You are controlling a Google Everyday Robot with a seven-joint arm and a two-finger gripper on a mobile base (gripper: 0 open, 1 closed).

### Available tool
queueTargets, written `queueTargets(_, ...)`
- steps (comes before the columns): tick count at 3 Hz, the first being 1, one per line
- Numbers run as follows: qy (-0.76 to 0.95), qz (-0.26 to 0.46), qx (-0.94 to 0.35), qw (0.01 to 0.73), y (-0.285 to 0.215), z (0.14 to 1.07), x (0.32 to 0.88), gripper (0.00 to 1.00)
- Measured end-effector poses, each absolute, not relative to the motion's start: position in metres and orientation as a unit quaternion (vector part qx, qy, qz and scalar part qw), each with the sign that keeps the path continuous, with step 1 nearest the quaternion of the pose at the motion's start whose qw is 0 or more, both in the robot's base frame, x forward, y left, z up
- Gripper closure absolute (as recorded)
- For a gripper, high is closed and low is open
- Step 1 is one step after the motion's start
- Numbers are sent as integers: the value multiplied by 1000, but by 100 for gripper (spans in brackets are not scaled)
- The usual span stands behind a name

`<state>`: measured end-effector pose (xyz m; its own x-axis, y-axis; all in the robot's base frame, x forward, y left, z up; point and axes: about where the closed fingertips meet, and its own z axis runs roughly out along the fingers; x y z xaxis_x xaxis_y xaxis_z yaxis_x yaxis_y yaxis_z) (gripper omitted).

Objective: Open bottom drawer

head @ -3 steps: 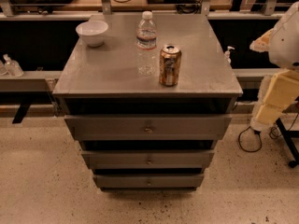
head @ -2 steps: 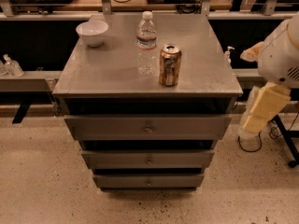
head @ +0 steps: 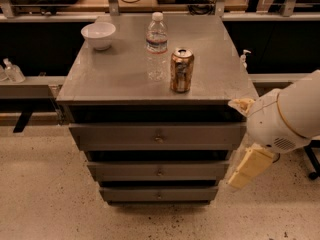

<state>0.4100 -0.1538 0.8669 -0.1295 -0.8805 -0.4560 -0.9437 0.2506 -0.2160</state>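
Bottom drawer (head: 131, 194) at 6 o'clock looks shut, knob (head: 159, 195) untouched. Gripper (head: 250, 166) at 4 o'clock, just beside cabinet (head: 120, 76) right edge, holding nothing, fully open. Reach, grasp and pull all remain.

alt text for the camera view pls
The robot's gripper hangs low beside the right side of a grey three-drawer cabinet, clear of the bottom drawer. On top stand a white bowl, a water bottle and a soda can.
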Motion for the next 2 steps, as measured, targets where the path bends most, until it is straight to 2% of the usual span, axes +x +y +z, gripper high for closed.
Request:
queueTargets(1, 746, 46, -624, 228, -148, 861, 415, 0)
queueTargets(2, 747, 56, -625, 220, -160, 815, 414, 0)
